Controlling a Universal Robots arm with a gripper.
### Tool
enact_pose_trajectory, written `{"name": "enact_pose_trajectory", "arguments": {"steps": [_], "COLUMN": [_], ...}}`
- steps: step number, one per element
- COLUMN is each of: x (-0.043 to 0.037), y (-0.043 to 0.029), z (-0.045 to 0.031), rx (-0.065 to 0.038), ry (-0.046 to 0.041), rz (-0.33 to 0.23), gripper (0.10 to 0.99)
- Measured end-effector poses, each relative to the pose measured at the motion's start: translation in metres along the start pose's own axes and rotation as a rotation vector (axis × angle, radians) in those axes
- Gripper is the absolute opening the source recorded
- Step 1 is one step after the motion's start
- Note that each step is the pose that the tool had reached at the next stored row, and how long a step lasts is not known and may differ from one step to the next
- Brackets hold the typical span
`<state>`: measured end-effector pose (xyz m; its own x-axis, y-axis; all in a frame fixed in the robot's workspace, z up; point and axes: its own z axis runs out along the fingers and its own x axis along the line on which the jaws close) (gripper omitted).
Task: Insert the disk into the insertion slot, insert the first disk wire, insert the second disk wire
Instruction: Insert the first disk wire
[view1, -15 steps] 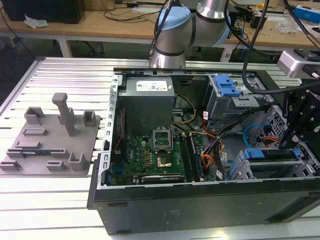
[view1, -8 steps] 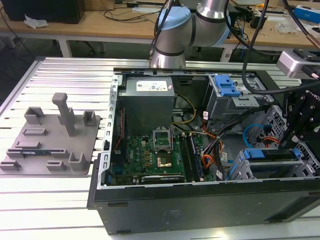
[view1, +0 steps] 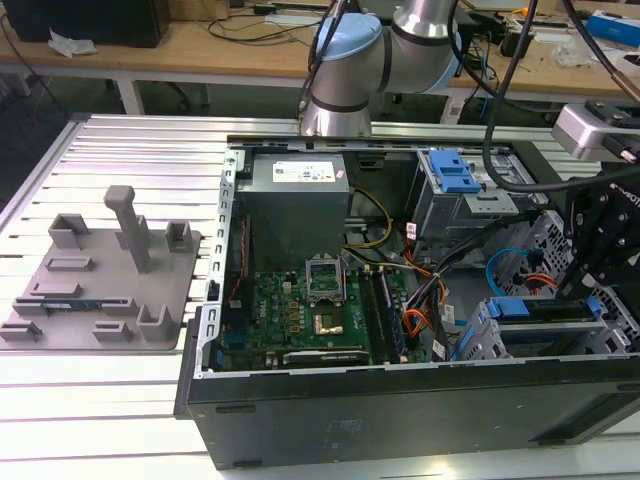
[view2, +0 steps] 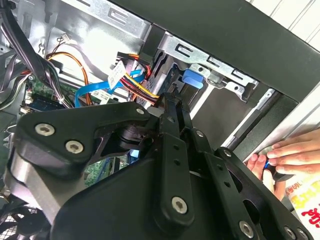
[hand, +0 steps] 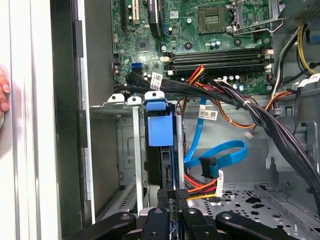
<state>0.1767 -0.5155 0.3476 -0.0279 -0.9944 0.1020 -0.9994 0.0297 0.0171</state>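
The disk (hand: 160, 129), in its bright blue carrier, sits inside the silver insertion slot (hand: 127, 150) at the case's corner on the exterior view's right (view1: 545, 310). My gripper (hand: 172, 197) is at the disk's near end, shut on the black plug of the first disk wire (hand: 202, 189), a red, yellow and black bundle. In the second wrist view the fingers (view2: 170, 102) meet where that bundle (view2: 142, 89) ends, just before the blue tab (view2: 192, 79). The second disk wire (hand: 220, 152), a flat light-blue loop with a dark plug, lies free beside the cage (view1: 497, 262).
A person's hand (view2: 285, 155) rests on the table outside the case wall. The motherboard (view1: 320, 300), power supply (view1: 295, 200) and a taller grey bay with a blue latch (view1: 450, 175) fill the case. A grey fixture plate (view1: 100, 280) lies at the exterior view's left.
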Motion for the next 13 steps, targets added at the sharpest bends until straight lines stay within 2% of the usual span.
{"name": "enact_pose_trajectory", "arguments": {"steps": [13], "x": [0.0008], "y": [-0.0001], "z": [0.0058], "rx": [0.000], "ry": [0.0003], "rz": [0.000], "gripper": [0.165]}}
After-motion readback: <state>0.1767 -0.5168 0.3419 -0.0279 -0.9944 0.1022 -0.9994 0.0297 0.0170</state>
